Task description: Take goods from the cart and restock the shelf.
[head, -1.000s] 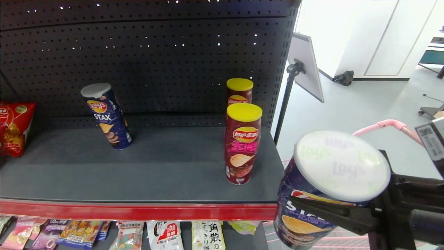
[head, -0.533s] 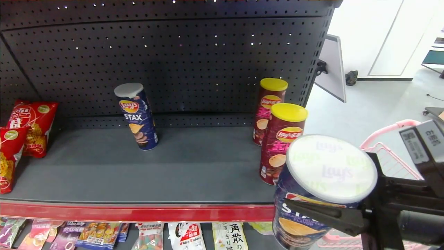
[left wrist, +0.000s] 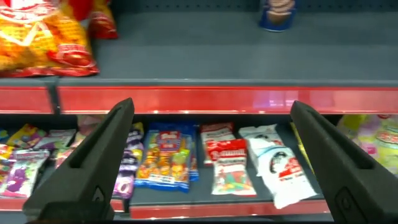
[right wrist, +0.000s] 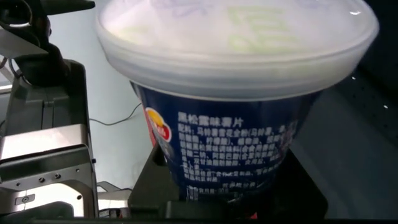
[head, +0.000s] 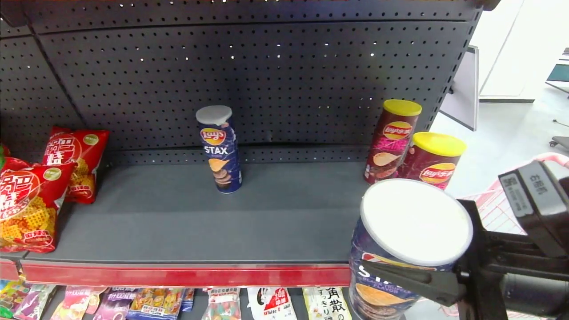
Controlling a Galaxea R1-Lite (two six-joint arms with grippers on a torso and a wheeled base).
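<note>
A dark grey shelf [head: 178,222] with a red front lip and a perforated back panel [head: 266,80] spans the scene, and the wire side of a pink cart [head: 491,213] shows at the far right beyond the shelf's end. Two red snack bags [head: 29,204] stand at the shelf's left end. The right gripper [head: 400,266] is pinching a blue chip can [head: 404,240] by its side, one dark finger crossing the label. The can hangs in the air just off the shelf's near right corner, long axis close to upright, white lid up and base down. A matching blue can [head: 220,149] stands upright near the back, about mid-shelf. Two maroon cans with yellow lids stand at the right end, one at the back [head: 392,142] and one nearer [head: 433,158] just beside it. The left gripper [left wrist: 211,118] is spread wide with nothing between its fingers, low before the red lip, facing the small packets [left wrist: 161,155] on the tier below
</note>
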